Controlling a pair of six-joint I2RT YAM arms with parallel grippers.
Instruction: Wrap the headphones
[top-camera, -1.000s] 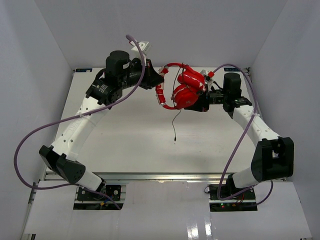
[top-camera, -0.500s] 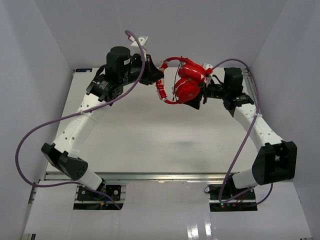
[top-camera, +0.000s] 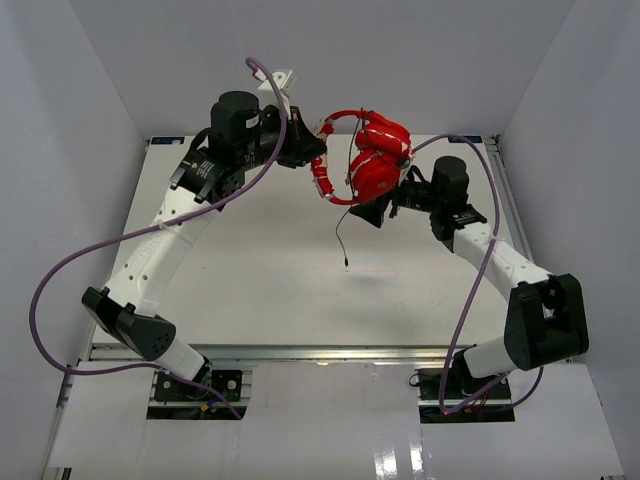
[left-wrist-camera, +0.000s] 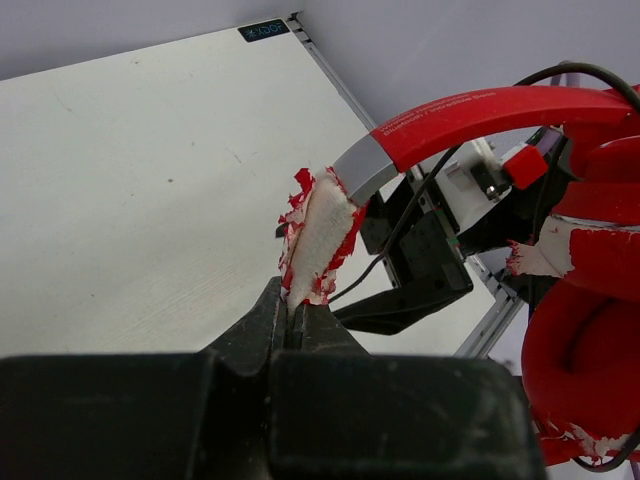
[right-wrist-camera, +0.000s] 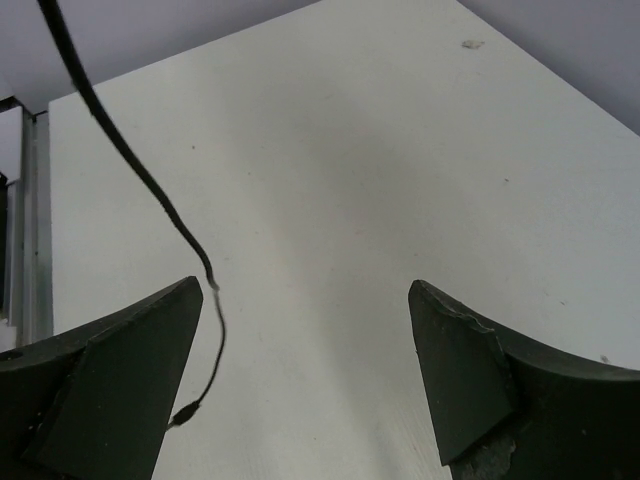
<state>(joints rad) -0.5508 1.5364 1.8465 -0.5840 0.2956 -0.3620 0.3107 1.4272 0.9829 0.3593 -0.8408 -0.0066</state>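
The red headphones (top-camera: 375, 165) hang in the air above the far middle of the table. My left gripper (top-camera: 318, 150) is shut on the torn white-and-red padding (left-wrist-camera: 320, 240) at the middle of the headband (left-wrist-camera: 470, 115). Both earcups (top-camera: 378, 172) are folded together at its ends. The thin black cord (top-camera: 340, 232) dangles from them, and its jack plug (top-camera: 346, 267) hangs just above the table. My right gripper (top-camera: 372, 212) is open just below the earcups and holds nothing. In the right wrist view the cord (right-wrist-camera: 150, 190) passes beside the left finger (right-wrist-camera: 130, 370).
Thick purple cables (top-camera: 60, 270) loop off both arms. The white table (top-camera: 270, 280) is boxed in by walls on three sides, with a metal rail (top-camera: 498, 190) along its right edge. A white wrist-camera mount (top-camera: 283, 80) sticks up near the back wall.
My right gripper has opened, let go at the earcups and moved a little sideways. The cord hangs loose again. The left gripper has lifted the headband slightly.
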